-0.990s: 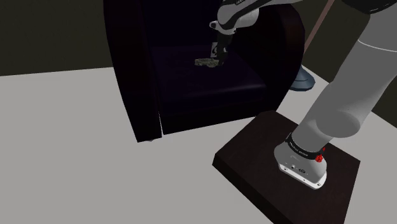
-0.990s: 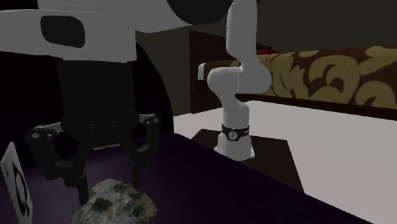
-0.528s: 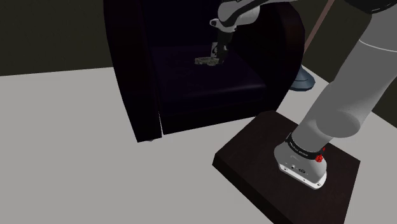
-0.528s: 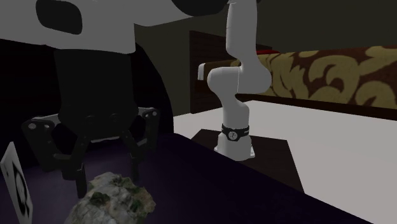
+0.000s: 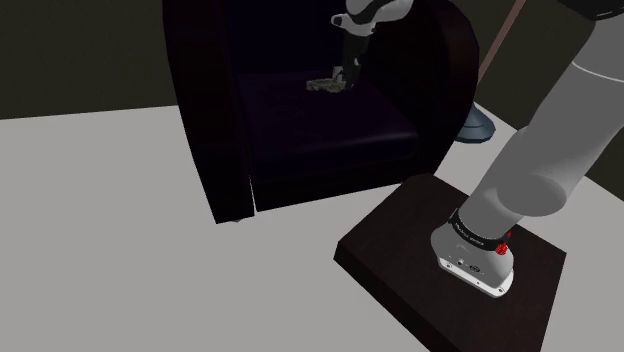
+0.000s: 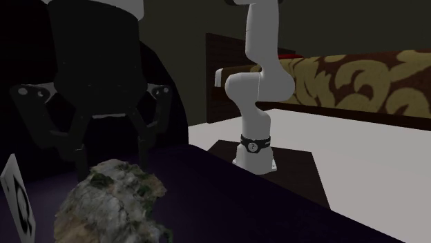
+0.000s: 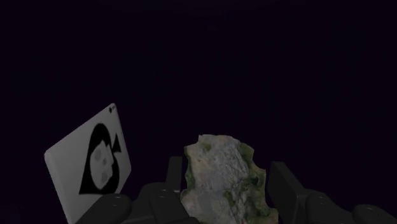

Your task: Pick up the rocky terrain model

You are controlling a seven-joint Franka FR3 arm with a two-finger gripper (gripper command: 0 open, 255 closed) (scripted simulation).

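rock mottled grey, tan and moss green makes up the rocky terrain model [image 7: 222, 184]. the black gripper [image 6: 110, 157] pinches it across its narrow width. in the wrist view one finger [image 7: 174, 177] lies against one flank, and the other finger stands at the opposite edge. the lump's long axis runs crosswise to the line between the two fingers, so it points out of the gap on both sides.

in the shoulder view the model is a thin pale sliver under the fingertips. it lies lengthwise toward that view's left, over the back edge of the seat cushion [image 5: 310, 125] of a very dark armchair [image 5: 210, 120]. from there i cannot tell whether it touches the cushion.

the second exterior view looks from the seat side and shows the model's rough upper face, which slopes up toward that view's right. both fingers come down on either side of it. a white playing card [image 6: 15, 200] with a black spade stands tilted just beside it, at that view's left edge. the wrist view shows the card's face more fully.

behind the gripper in the second exterior view are the white arm's base [image 6: 255, 148] and a brown-and-gold patterned surface [image 6: 345, 79]. the shoulder view shows the dark stand [image 5: 390, 250] on the pale floor [image 5: 100, 200].
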